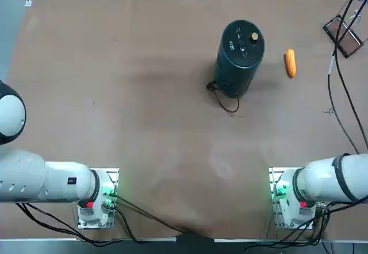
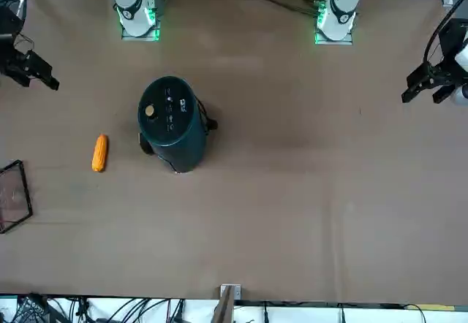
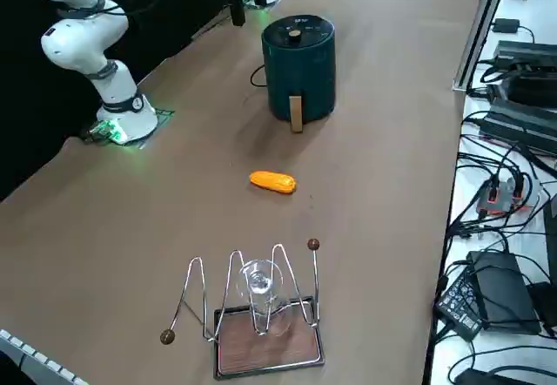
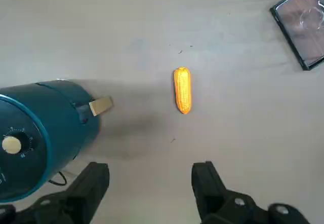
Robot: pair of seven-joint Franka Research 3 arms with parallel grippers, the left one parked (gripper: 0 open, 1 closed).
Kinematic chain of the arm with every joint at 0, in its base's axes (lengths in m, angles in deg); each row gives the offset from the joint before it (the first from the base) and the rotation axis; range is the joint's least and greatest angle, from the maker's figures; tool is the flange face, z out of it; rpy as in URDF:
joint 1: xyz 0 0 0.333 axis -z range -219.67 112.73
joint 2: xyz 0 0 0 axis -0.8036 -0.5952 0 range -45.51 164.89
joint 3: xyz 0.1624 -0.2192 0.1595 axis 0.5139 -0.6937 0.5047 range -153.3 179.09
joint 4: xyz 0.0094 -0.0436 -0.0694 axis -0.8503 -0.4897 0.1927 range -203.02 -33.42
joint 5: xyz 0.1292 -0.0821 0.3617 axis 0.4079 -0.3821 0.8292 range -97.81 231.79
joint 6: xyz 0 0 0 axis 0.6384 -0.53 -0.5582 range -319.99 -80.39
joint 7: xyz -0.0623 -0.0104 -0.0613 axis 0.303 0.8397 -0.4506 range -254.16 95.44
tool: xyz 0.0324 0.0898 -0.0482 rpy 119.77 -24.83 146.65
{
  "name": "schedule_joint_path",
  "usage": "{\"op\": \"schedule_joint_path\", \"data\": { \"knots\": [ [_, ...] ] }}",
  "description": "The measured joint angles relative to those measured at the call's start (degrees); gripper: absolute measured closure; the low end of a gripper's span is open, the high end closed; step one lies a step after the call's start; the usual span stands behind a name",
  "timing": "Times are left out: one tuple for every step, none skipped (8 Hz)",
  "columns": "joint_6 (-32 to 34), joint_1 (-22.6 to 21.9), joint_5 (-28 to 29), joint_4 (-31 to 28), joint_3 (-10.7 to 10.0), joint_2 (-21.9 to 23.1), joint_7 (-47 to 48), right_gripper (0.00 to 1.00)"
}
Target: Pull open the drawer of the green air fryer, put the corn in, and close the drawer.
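Since the drawer point(image 3: 302, 106) sits flush in the fryer point(image 3: 301, 64), we judge that no step of the task has begun. The fryer stands upright on the table point(image 1: 115, 93), toward its far side and in the right arm's half, with its cord point(image 1: 224, 99) trailing on the side nearer the robot. The pale handle point(image 4: 100, 105) projects from the lower body toward the corn point(image 4: 182, 89), so we read the drawer as set to pull out to the robot's right. The corn lies flat on the table, near the fryer but apart from it, on that handle side; we judge that an extended drawer may come close to it, so the pull warrants care. Beyond the corn, near the table's right edge, a wire rack point(image 3: 261, 311) on a small board holds a glass, well apart from both. The right gripper point(image 4: 150, 181) hangs high above the table with its fingers spread wide and nothing between them, looking down on fryer and corn. Bare table lies between the arm's base and the fryer, so we judge the approach unobstructed. The far edge lies well behind the fryer, leaving clear room there.
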Motion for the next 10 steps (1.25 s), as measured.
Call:
{"op": "schedule_joint_path", "data": {
  "knots": [
    [-0.04, 0.06, -0.15, 0.22, -0.02, -0.97, 0.00, 0.00],
    [-0.21, 0.16, -0.58, 0.38, -0.19, -2.38, -0.01, 0.00],
    [-1.15, 0.28, -1.00, 0.41, -0.55, -4.24, -0.21, 0.00],
    [-3.79, 0.57, -1.26, 0.39, -0.81, -6.56, -0.26, 0.00],
    [-6.65, 1.31, -1.34, 0.39, -0.86, -9.06, -0.26, 0.00],
    [-8.59, 2.19, -1.35, 0.42, -0.93, -11.62, -0.29, 0.00],
    [-9.82, 2.72, -1.35, 0.50, -0.97, -13.76, -0.43, 0.00],
    [-10.53, 2.72, -1.28, 0.56, -0.87, -15.23, -0.45, 0.00],
    [-10.71, 2.47, -0.61, 0.50, -0.49, -16.24, -0.45, 0.00],
    [-11.04, 2.10, 2.25, 0.06, -0.05, -17.10, -0.45, 0.00]
  ]
}}
